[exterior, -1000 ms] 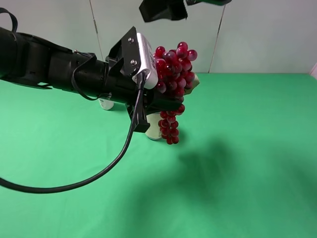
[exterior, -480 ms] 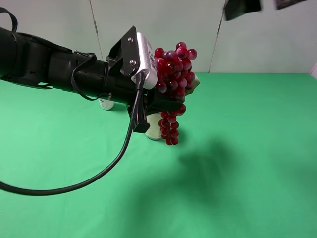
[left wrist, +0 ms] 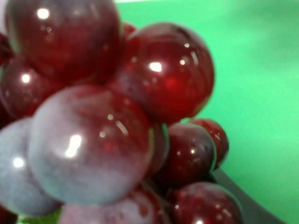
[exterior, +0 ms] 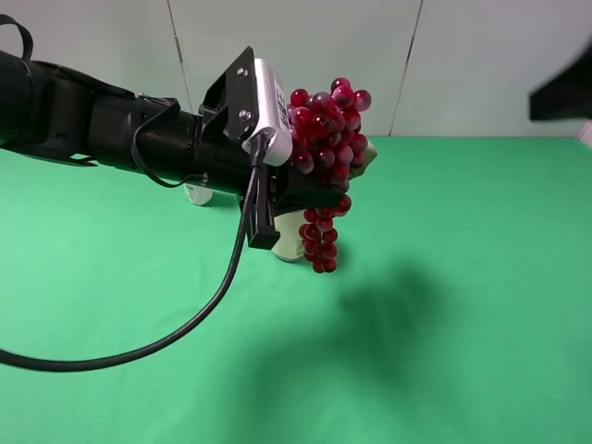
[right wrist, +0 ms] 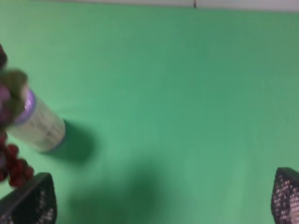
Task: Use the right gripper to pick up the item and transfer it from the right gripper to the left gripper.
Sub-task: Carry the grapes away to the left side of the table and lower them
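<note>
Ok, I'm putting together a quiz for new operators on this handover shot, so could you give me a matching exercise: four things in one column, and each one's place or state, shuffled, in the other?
Things:
1. bunch of red grapes
2. right gripper
3. white cylindrical container
4. black cable

Places or states:
A. on the green table
B. jaws wide apart, nothing between them
C. clamped in the left gripper, off the table
D. sagging in a loop below the left arm

Pairs: 1-C, 2-B, 3-A, 4-D.
</note>
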